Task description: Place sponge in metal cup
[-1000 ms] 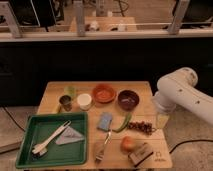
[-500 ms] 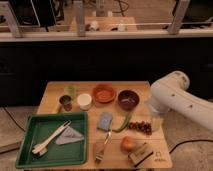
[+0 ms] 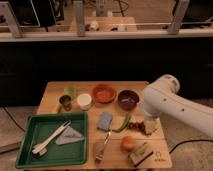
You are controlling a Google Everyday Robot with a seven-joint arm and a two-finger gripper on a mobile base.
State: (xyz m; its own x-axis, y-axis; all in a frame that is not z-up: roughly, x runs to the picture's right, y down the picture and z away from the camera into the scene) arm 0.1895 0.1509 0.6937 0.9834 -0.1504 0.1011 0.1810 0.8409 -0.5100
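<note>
The blue-grey sponge (image 3: pixel 105 121) lies flat on the wooden table (image 3: pixel 55 97), right of the green tray. The small dark metal cup (image 3: pixel 65 102) stands upright at the table's back left, in front of a light-green cup (image 3: pixel 70 91) and left of a white round cup (image 3: pixel 84 101). My white arm (image 3: pixel 172 105) reaches in from the right. My gripper (image 3: pixel 149 124) hangs at its end over the table's right side, next to the red bits, well right of the sponge and far from the metal cup.
An orange bowl (image 3: pixel 104 93) and a dark red bowl (image 3: pixel 128 99) stand at the back. The green tray (image 3: pixel 30 131) holds white utensils and a grey cloth (image 3: pixel 70 136). A green pepper (image 3: pixel 122 123), fork (image 3: pixel 102 146), orange fruit (image 3: pixel 127 144) and brush block (image 3: pixel 141 154) lie near the front.
My arm has swung left, further over the table's right side, and its end now sits closer to the dark red bowl. Nothing on the table has moved.
</note>
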